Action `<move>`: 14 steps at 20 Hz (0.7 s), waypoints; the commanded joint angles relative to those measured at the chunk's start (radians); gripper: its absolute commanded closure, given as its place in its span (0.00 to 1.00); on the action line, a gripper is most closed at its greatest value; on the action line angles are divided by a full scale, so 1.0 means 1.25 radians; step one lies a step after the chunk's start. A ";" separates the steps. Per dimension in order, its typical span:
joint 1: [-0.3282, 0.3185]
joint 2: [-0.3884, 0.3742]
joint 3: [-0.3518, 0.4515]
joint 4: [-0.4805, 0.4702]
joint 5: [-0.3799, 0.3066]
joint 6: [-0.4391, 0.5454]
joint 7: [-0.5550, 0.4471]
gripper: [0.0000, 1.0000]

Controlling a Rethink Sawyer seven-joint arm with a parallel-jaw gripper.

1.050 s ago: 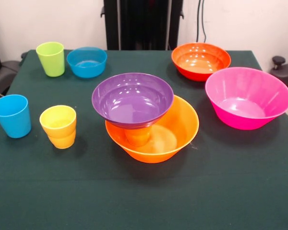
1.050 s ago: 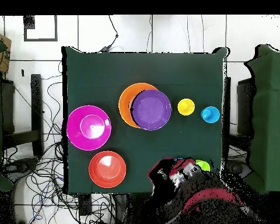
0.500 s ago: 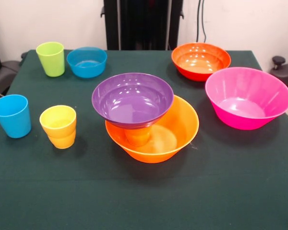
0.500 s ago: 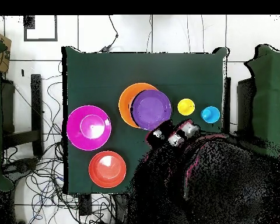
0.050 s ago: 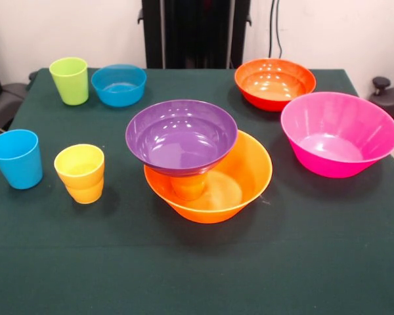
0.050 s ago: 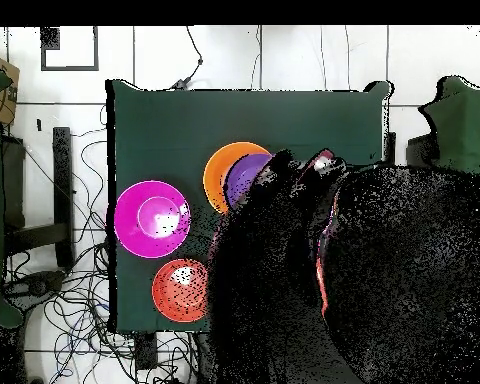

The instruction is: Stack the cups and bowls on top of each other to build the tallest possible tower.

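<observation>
1. Tower (image 5: 190, 164) – it stands near the middle of the tabletop (image 5: 197, 262). A wide orange bowl (image 5: 243, 177) is the base, a small orange cup (image 5: 188, 187) stands inside it, and a purple bowl (image 5: 181, 134) sits upright on the cup, its rim overhanging the base toward the left.
2. Loose pieces: to the left, the yellow cup (image 5: 80, 172) is near the tower and the blue cup (image 5: 16, 157) is further out. The lime green cup (image 5: 69, 80) and small blue bowl (image 5: 119, 84) sit back left. The red-orange bowl (image 5: 274, 82) is back right and the pink bowl (image 5: 338, 134) is right.
3. Hand (image 6: 324, 162) – seen only from overhead, at the end of the arm (image 6: 284, 260), which hides the cup side of the tabletop. It is released, and nothing shows in its grasp.
4. Key relation: the hand appears just beside the purple bowl's rim, on the side where the yellow and blue cups stand. The tower therefore lies to its right in the scene, with those cups likely beneath it.
5. Judgement: a cup is probably the next piece. Set down off-centre in the purple bowl, it could tip the top-heavy pile.
</observation>
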 commanded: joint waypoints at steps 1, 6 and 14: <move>-0.049 0.035 0.102 0.009 -0.028 0.009 -0.334 0.00; -0.169 0.001 0.089 0.039 0.000 0.055 -0.468 0.00; -0.333 -0.097 0.031 0.176 0.061 0.072 -0.629 0.00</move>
